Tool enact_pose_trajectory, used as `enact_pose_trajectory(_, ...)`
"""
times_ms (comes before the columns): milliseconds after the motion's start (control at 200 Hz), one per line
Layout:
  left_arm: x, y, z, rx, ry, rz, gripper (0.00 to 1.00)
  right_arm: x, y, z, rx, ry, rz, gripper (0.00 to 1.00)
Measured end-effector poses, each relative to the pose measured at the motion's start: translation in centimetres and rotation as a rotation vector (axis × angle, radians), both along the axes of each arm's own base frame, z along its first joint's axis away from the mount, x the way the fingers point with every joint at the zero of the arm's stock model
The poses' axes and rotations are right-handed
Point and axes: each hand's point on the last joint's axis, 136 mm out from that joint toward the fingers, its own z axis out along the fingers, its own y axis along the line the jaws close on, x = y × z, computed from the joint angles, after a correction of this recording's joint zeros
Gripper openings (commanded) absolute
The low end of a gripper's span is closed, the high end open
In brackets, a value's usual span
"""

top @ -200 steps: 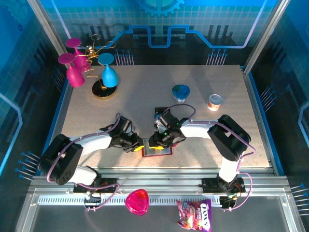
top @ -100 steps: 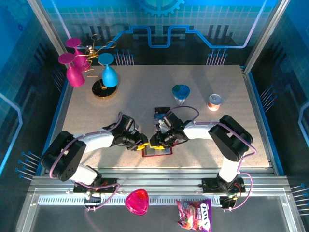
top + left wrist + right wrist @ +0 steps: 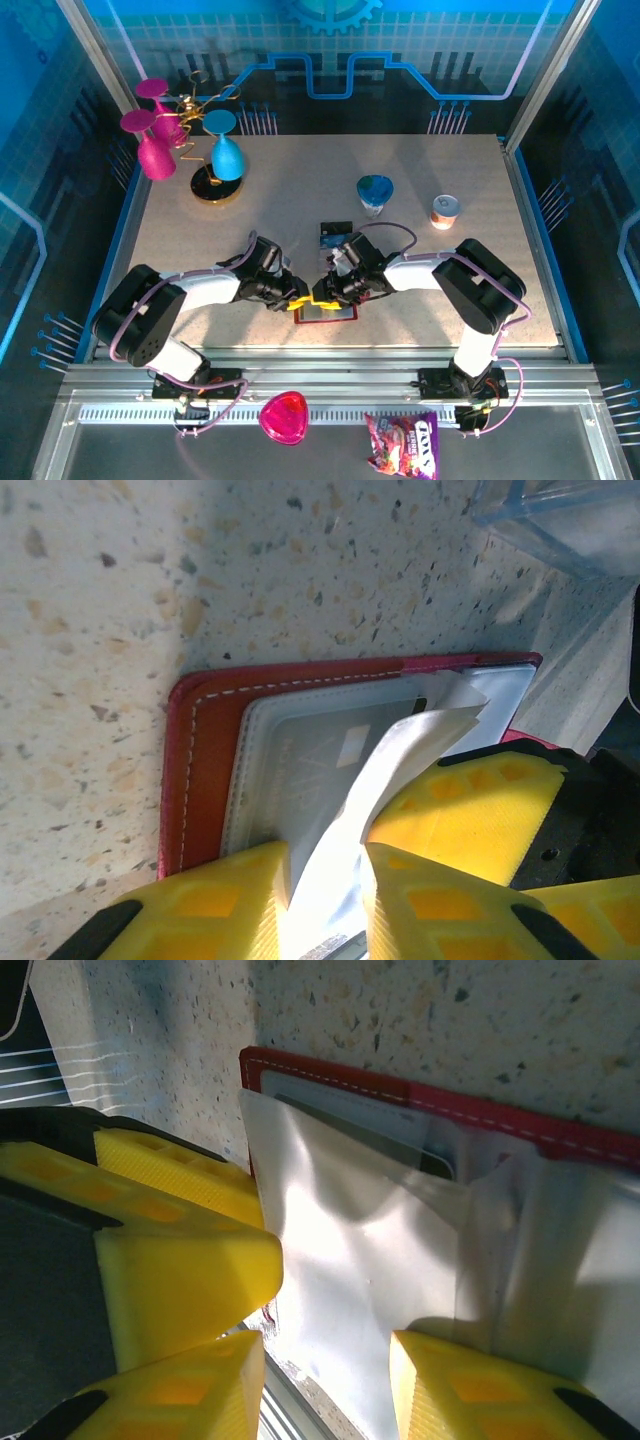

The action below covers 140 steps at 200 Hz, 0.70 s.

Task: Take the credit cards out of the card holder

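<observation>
Jaws, both partly closed, bracket clear pockets (image 3: 350, 1250) of the card holder (image 3: 205, 780).

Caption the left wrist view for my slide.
Left gripper straddling a raised clear pocket flap of the red card holder.

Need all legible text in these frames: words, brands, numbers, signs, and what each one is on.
"DOTS" (likely, the letters are soft): big white letters on the candy bag at the near rail; its smaller print is too small to read.
Can: label too small to read.
Dark card on the table: white lines, no readable text.
Pale card in the card holder: faint pattern under the clear pocket, nothing legible.
</observation>
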Motion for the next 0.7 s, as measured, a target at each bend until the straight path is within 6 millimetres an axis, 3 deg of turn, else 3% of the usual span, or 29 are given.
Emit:
enact_pose_trajectory(295, 0.2, -0.2, 0.4, -0.001, -0.001, -0.003, 0.26, 0.2, -0.3, 0.6, -0.003, -0.001, -0.019, 0.41)
enact_pose_trajectory(700, 1.7, -1.7, 3.5, -0.038, -0.063, -0.023, 0.31, 1.8, -3.6, 5.3, -0.006, -0.09, -0.085, 0.41)
